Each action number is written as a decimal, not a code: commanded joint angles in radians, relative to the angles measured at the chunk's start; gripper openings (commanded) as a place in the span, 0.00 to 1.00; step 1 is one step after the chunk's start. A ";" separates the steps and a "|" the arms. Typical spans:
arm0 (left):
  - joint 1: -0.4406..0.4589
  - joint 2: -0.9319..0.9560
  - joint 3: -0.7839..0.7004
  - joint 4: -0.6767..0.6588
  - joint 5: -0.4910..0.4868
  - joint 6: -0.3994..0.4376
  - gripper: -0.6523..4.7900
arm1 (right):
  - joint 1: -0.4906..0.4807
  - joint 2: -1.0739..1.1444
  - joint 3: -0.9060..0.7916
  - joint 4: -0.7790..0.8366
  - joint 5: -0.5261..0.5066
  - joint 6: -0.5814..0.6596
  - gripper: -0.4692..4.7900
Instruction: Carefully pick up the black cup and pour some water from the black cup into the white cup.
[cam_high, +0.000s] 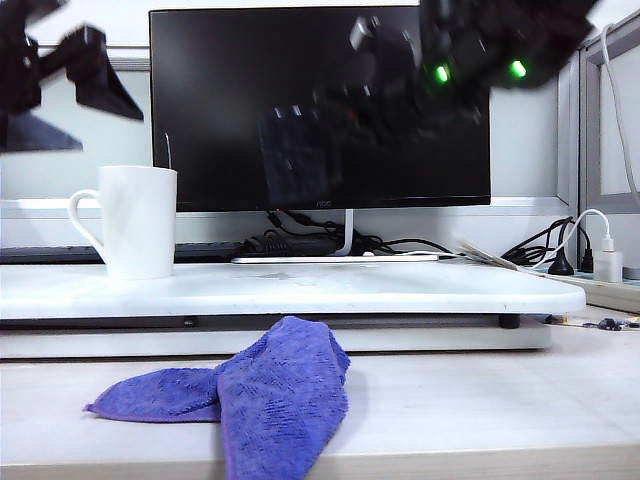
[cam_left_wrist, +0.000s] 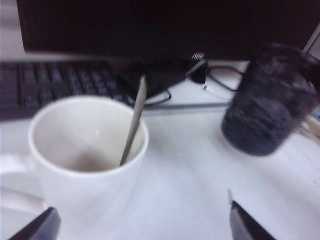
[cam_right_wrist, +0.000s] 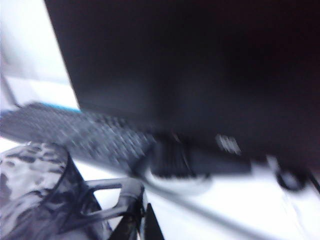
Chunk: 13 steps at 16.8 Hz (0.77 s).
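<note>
A white cup (cam_high: 137, 220) stands on the left of a raised white tray (cam_high: 400, 290) on the table, in front of a dark monitor (cam_high: 320, 100). A purple cloth (cam_high: 250, 395) lies crumpled on the table in front of the tray.

The left hand (cam_left_wrist: 142, 222) hangs above and just beside the white cup (cam_left_wrist: 87, 150), its fingers spread wide and holding nothing. The cup looks nearly empty.

The right hand (cam_right_wrist: 135, 225) is pressed together, pinching the handle of the black cup (cam_right_wrist: 35, 190). The left wrist view shows the black cup (cam_left_wrist: 265, 105) lifted off the tray and tilted, well to one side of the white cup. In the exterior view the right arm sits high at the upper right; the black cup itself can be made out there, dark against the monitor. Both wrist views are blurred.

The risks from here: the cup hangs only by its handle, so it may swing or slip. Tilted before it is over the white cup, it could spill water onto the tray. Any water inside is not visible, so the pour is hard to judge. The left hand could also knock the white cup.
</note>
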 joint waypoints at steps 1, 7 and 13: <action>0.000 -0.061 0.003 0.013 -0.002 0.009 1.00 | 0.009 -0.017 0.129 -0.056 -0.043 -0.001 0.08; 0.000 -0.143 0.003 0.013 0.000 0.016 1.00 | 0.029 0.002 0.330 -0.228 -0.091 -0.005 0.08; 0.000 -0.241 0.003 -0.123 -0.005 0.186 1.00 | 0.055 0.111 0.451 -0.323 -0.121 -0.056 0.08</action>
